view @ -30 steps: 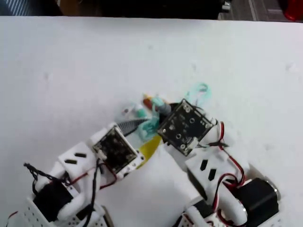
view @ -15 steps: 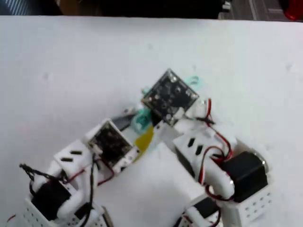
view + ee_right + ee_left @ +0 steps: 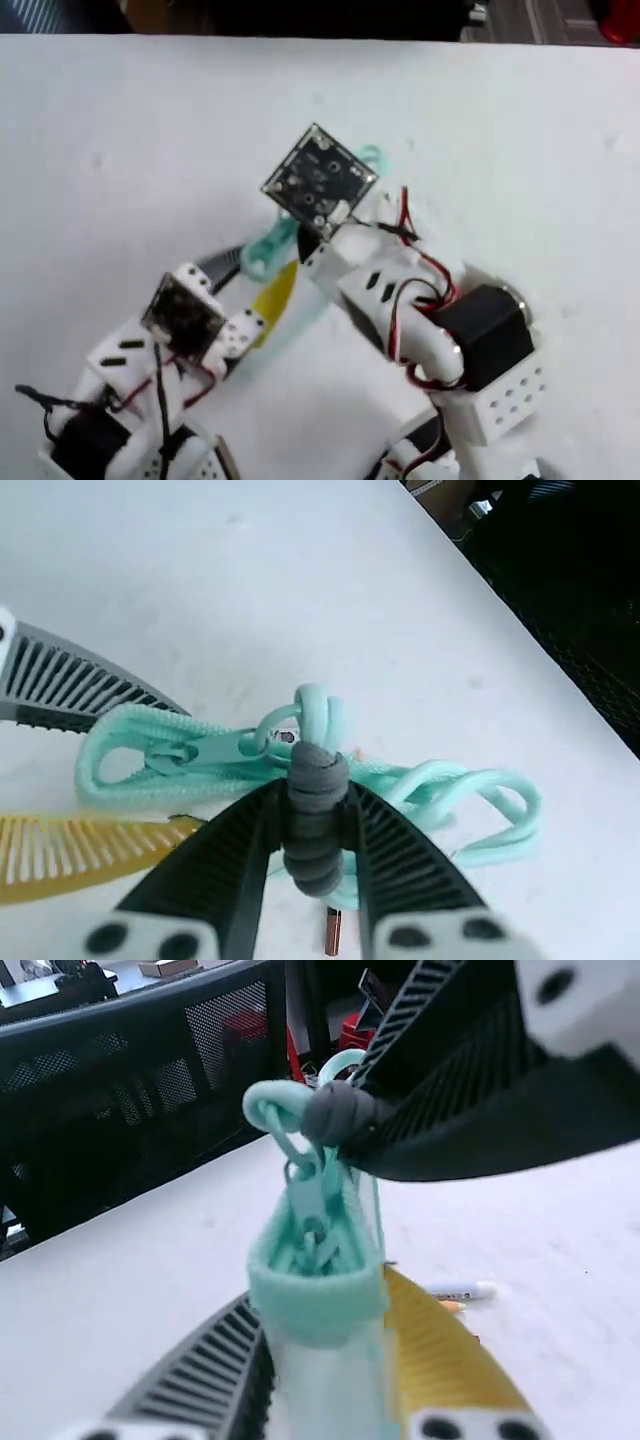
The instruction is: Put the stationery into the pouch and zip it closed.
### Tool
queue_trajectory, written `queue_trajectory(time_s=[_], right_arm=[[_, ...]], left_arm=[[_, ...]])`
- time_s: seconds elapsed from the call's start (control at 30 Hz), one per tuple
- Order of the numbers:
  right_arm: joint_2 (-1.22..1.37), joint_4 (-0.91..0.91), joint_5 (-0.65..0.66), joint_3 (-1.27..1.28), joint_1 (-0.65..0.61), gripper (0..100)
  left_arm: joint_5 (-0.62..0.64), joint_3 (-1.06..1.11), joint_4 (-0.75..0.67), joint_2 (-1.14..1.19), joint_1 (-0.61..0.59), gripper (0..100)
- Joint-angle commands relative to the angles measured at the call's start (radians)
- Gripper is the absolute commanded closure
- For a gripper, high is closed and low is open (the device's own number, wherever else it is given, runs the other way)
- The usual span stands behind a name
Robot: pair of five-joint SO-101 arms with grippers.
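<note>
High view, layout: both arms meet over the middle of the white table [image 3: 120, 150], with the mint-green pouch [image 3: 318, 1295] between them.
Left hand [image 3: 256, 271]: narrow, its grey and yellow fingers pinching one end of the pouch, as the left wrist view shows.
Right hand [image 3: 316, 815]: black fingers clamped on the grey zip pull [image 3: 318, 770], which hangs from a mint loop on the slider [image 3: 215, 748].
Pouch position: held up off the table by the left hand, with the slider close to the held end.
Mint cord [image 3: 470, 795]: trails in loose loops on the table beyond the right hand.
Stationery: a white pen [image 3: 462, 1291] and a small orange-tipped item just beside it lie at table level past the pouch end. I cannot tell whether they are inside a clear part of the pouch or loose on the table.
Done, as judged: one hand anchors the pouch and the other has the pull, so the work has reached the zipping step.
Not confirmed: how much of the zip is shut, since the teeth are hidden behind the fingers and trim.
Left to do, as judged: run the slider along the full length, check that no stationery is outside, then release both grips.
</note>
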Motion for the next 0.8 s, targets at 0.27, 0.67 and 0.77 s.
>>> queue_trajectory(time_s=[0.27,0.67,0.77], right_arm=[[0.015,0.031,-0.011,-0.072,-0.041,98.1],[0.007,0.048,-0.003,-0.080,-0.145,98.1],[0.007,0.025,-0.002,-0.080,-0.128,98.1]], left_arm=[[0.005,0.077,-0.023,-0.194,0.004,76],[-0.026,0.075,-0.044,-0.196,0.004,97],[-0.029,0.080,-0.046,-0.196,0.016,98]])
